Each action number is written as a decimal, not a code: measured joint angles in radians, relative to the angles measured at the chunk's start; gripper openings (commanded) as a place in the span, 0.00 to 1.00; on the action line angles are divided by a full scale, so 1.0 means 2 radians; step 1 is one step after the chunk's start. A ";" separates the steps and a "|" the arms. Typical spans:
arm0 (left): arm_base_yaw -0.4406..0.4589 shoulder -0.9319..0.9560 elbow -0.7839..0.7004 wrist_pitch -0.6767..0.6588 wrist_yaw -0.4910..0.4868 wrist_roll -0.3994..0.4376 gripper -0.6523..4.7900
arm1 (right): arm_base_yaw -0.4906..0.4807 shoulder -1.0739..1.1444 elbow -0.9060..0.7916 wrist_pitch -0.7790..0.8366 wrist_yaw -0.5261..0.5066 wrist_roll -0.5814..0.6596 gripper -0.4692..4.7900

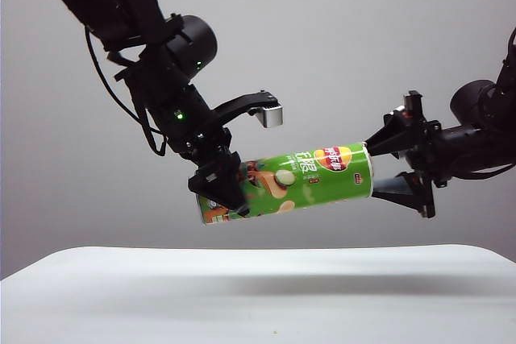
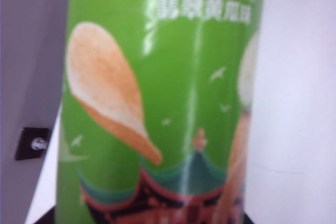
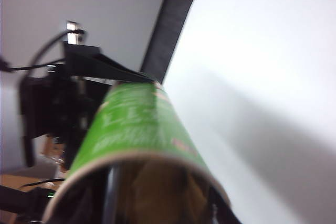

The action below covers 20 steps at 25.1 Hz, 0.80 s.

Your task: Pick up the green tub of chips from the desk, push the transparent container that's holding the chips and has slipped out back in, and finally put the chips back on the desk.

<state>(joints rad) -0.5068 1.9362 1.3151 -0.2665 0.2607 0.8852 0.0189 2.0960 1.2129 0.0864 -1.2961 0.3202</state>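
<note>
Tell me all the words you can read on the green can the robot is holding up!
"Cucumber Fla...", cut off and blurry: white letters on the green can, left wrist view.
Chinese characters below it: "翡翠黄瓜味".
Red-and-yellow round logo: lettering too small to read.
White letters beside the logo: too small to read.
Print on the can in the right wrist view: too blurred to read.

Both arms were matte black, chunky cast links. The left arm (image 1: 153, 46) had a round black joint housing with a small green LED, a second green LED lower down, and a loose black cable looped beside that housing. The left gripper (image 1: 242, 147) carried one silver-grey block. The right gripper (image 1: 395, 167) had black, angular, wedge-shaped fingers (image 1: 403, 189).
</note>
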 measured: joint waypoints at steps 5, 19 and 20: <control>0.006 -0.001 0.001 -0.007 -0.001 0.018 0.64 | -0.052 -0.001 0.006 -0.003 -0.024 0.016 0.63; 0.072 0.028 0.002 -0.080 -0.013 0.013 0.64 | -0.017 -0.127 0.006 -0.151 0.158 -0.243 0.07; 0.072 0.030 0.002 -0.084 -0.013 0.013 0.64 | -0.009 -0.135 0.006 -0.159 0.198 -0.260 0.07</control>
<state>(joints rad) -0.3618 1.9965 1.3186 -0.4335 0.2356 0.9115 0.0002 1.8263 1.2255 -0.2317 -0.8993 -0.1993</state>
